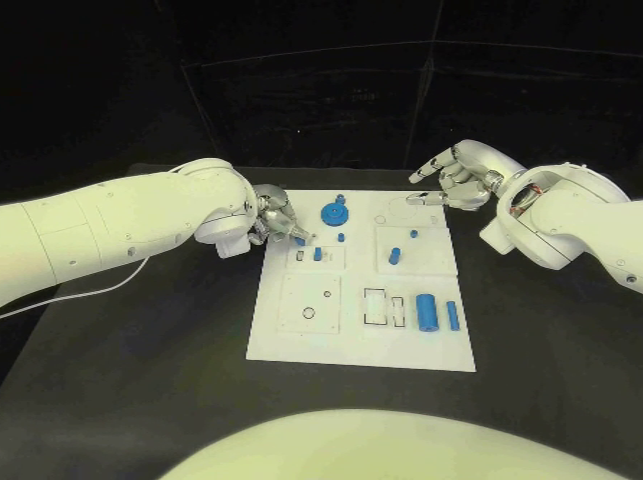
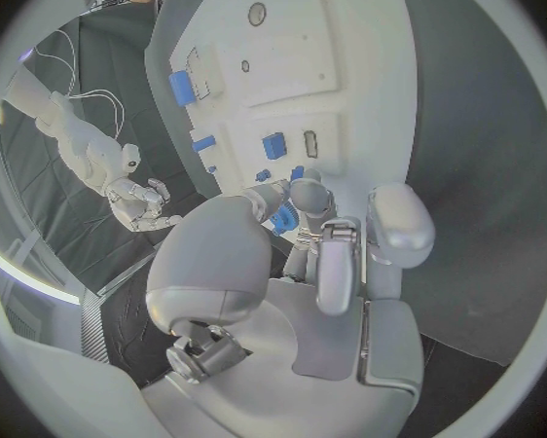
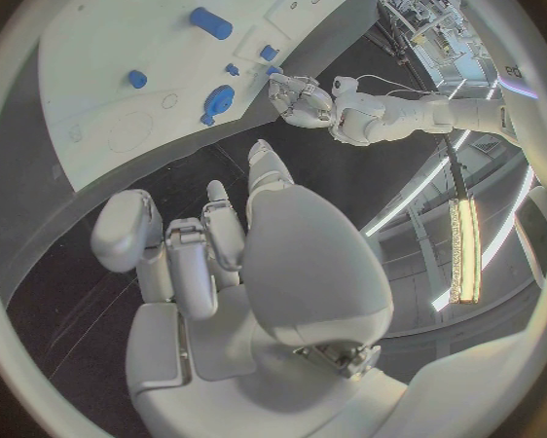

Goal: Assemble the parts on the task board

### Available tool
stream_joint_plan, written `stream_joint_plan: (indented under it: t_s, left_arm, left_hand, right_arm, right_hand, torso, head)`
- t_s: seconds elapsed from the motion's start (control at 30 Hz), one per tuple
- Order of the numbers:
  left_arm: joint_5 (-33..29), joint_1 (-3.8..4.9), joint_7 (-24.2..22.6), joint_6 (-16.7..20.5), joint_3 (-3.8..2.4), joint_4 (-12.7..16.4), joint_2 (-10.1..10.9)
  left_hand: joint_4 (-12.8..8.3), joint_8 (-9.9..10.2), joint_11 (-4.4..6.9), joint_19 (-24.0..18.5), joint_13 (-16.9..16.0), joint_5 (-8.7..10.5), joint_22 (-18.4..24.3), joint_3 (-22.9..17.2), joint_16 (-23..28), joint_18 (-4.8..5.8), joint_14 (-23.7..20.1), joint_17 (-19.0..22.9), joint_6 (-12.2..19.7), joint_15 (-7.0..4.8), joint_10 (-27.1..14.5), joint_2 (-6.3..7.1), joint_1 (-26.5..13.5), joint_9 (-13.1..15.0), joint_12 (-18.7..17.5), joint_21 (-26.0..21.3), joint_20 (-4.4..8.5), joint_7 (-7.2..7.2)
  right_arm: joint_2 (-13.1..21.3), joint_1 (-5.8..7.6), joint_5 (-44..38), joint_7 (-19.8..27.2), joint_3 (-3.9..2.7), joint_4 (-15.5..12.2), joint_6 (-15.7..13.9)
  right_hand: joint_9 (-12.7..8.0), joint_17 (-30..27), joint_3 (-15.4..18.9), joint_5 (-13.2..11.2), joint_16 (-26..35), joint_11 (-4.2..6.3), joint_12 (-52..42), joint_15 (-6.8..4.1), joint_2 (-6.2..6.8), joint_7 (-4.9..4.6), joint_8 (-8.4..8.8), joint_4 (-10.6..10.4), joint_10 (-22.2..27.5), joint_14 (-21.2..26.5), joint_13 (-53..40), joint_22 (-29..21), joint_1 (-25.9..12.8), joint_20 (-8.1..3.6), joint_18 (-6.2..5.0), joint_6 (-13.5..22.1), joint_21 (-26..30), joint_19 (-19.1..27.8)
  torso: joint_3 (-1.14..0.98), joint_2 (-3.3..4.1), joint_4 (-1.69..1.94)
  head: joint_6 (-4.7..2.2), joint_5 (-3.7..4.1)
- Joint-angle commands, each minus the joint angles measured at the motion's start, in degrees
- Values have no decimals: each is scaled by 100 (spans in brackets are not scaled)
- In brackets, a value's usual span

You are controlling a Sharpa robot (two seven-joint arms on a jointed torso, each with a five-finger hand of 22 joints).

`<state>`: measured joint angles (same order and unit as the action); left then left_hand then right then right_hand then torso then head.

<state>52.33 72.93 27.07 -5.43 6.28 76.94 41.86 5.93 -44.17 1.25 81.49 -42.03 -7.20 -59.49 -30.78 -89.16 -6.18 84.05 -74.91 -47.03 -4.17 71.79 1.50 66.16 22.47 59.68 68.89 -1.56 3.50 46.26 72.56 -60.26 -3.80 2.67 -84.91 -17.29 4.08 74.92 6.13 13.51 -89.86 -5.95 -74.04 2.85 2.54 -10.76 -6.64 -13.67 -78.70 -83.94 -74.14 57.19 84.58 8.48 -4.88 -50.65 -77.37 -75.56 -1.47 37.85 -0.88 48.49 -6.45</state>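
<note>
Lit brightly from above against a black, unlit background. White task board (image 1: pixel 362 300) near overexposed in the head view, faint markings washed out; blue parts crisp. Soft short shadows under both arms on the black table (image 1: pixel 191 330). Strong fisheye bending in both wrist views, board edges curved, dark rim around each circle. Glare from a long light strip (image 3: pixel 464 248) in the right wrist view. Near palms slightly soft.
</note>
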Motion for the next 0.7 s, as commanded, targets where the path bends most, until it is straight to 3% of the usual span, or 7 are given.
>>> stream_joint_plan:
  t_s: [0.03, 0.37, 0.7]
  left_arm:
    - [262, -14, -74, 181, 0, 104, 16]
    - [467, -59, 107, -24, 9, 247, 47]
    - [584, -73, 280, -311, 16, 309, 95]
  left_hand:
    - [-839, -23, -11, 20, -1, -32, -7, -869, -38, 18, 572, -1407, -15, -52, 48, -13, -9, 7, 35, 36, 6, -14]
    - [-848, -32, -7, 22, 3, -33, -12, -898, -40, 19, 573, -1412, -23, -55, 56, -1, -20, 8, 32, 38, 8, -18]
    - [-860, -38, -5, 22, 7, -34, -9, -924, -38, 18, 572, -1408, -25, -58, 60, 11, -26, 9, 28, 36, 11, -20]
  right_arm:
    - [4, 9, -13, 40, -3, -9, 38]
    - [6, 8, -13, 41, -3, -6, 47]
    - [10, 7, -13, 44, -3, -8, 57]
  right_hand:
    - [-6, 1508, 38, 11, -14, 2, 4, -29, -45, 10, 7, 3, 24, -606, 9, -9, -32, -13, -102, 6, 37, 31]
    - [-6, 1508, 38, 11, -14, 2, 4, -29, -45, 10, 7, 3, 24, -606, 9, -9, -32, -13, -102, 6, 37, 31]
    - [-6, 1508, 38, 11, -14, 2, 4, -29, -45, 10, 7, 3, 24, -606, 9, -9, -32, -13, -102, 6, 37, 31]
  torso:
    - [2, 8, -8]
    - [-2, 5, 5]
    - [2, 8, -6]
  head:
    - [2, 1]
    - [26, -9]
    - [38, -20]
